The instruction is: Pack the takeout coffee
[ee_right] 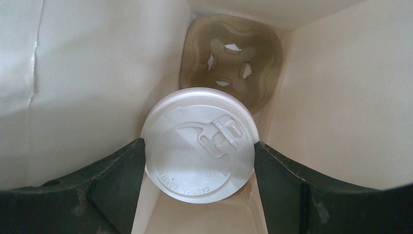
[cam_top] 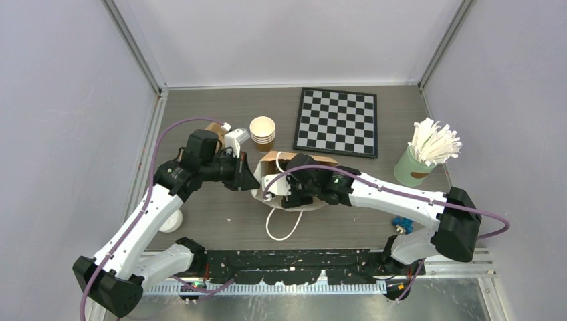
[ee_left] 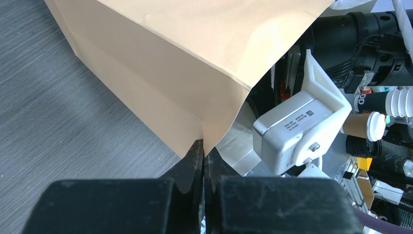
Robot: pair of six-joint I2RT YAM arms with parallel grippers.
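The brown paper bag (cam_top: 275, 159) stands open at the table's middle, its outer wall (ee_left: 160, 63) crossing the upper middle of the left wrist view. My left gripper (ee_left: 203, 147) is shut on the bag's rim edge, and it also shows in the top view (cam_top: 248, 179). My right gripper (ee_right: 198, 163) reaches down inside the bag. Its fingers (ee_right: 122, 170) press both sides of the white lid of the takeout coffee (ee_right: 198, 144). The tan cup under the lid is hidden. A moulded cup carrier (ee_right: 231, 58) lies at the bag's bottom, just beyond the cup.
A stack of lidless tan cups (cam_top: 263, 132) stands behind the bag. A chessboard (cam_top: 337, 122) lies at the back right. A green cup of white sticks (cam_top: 414, 166) is at the right. A loose white lid (cam_top: 172, 221) lies by the left arm. The bag's white handle (cam_top: 284, 229) loops toward me.
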